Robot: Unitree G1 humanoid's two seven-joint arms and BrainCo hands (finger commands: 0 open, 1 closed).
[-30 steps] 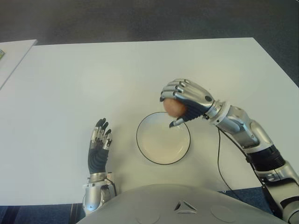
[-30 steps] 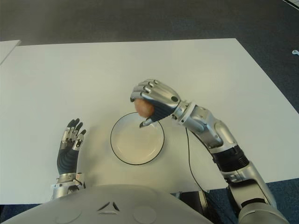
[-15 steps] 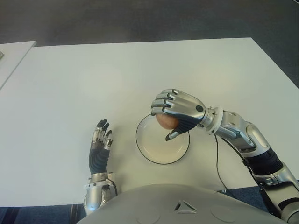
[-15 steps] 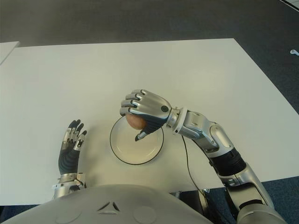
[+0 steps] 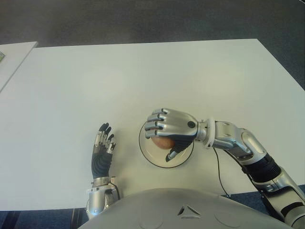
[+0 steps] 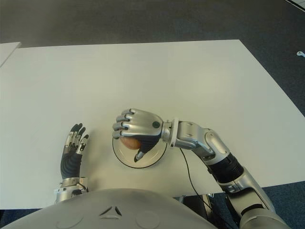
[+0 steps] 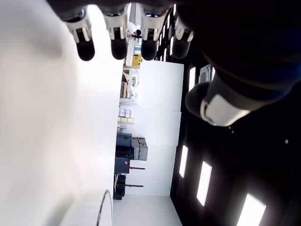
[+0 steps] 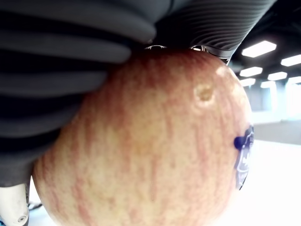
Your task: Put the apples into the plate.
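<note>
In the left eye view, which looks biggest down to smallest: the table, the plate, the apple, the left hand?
1. table
2. plate, partly covered by the right hand
3. left hand
4. apple, mostly hidden, so its rank is unsure

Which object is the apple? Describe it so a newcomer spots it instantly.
On the white table, find the black-rimmed white plate near the robot's torso. The right hand hovers over it, gripping the apple, the only reddish, round thing here.

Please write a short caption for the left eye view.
Right hand holds an apple over the plate; left hand open beside it.
</note>
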